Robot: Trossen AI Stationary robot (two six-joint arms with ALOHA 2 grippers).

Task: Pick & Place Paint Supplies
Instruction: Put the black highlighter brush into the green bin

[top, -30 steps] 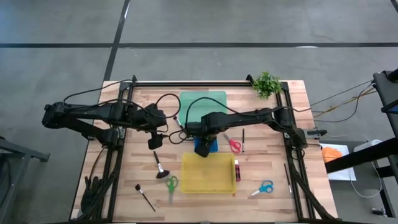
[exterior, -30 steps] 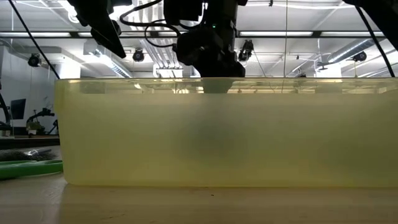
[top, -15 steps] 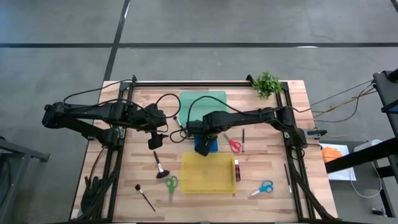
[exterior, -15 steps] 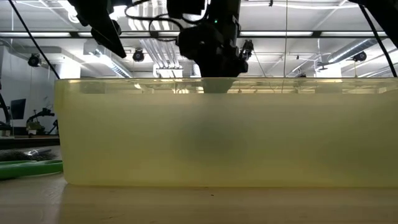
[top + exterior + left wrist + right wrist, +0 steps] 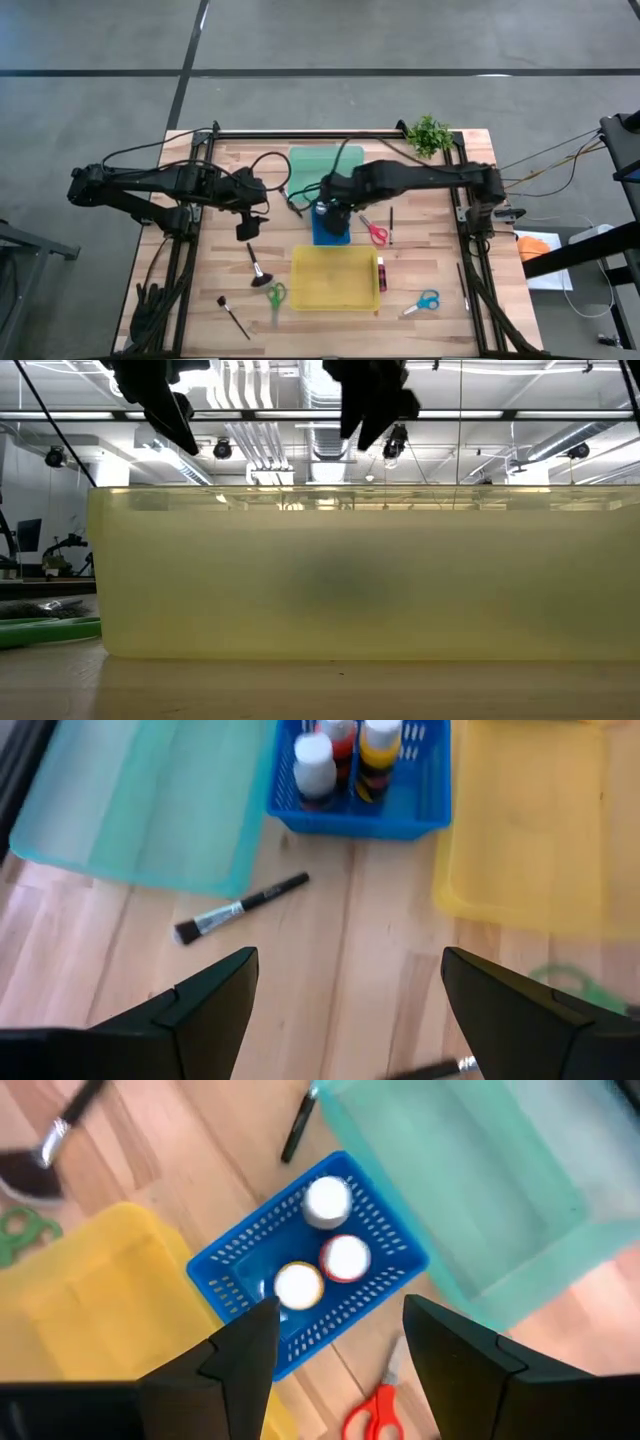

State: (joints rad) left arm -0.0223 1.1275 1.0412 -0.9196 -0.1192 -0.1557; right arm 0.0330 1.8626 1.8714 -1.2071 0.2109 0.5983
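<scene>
A blue basket (image 5: 352, 1285) stands on the table with three white-capped paint bottles (image 5: 346, 1257) upright in it. My right gripper (image 5: 340, 1355) hangs open well above it, touching nothing; in the high view it (image 5: 331, 203) is over the basket's far end. My left gripper (image 5: 350, 1010) waits open above bare wood left of the basket (image 5: 365, 800), with a black-handled brush (image 5: 240, 907) lying flat on the wood before it. A magenta bottle (image 5: 381, 273) lies right of the yellow tray (image 5: 335, 278).
A green tray (image 5: 325, 165) sits behind the basket. Red scissors (image 5: 375, 232), green scissors (image 5: 276, 295) and blue scissors (image 5: 425, 300) lie on the wood, with brushes (image 5: 256, 265) (image 5: 233, 316) (image 5: 391, 225). A leafy plant (image 5: 428, 133) stands at the far right corner.
My right gripper has risen out of the blue basket and drawn back toward the table's far edge; the basket now shows partly uncovered. In the low view it has climbed from behind the yellow tray's rim to the top of the picture.
</scene>
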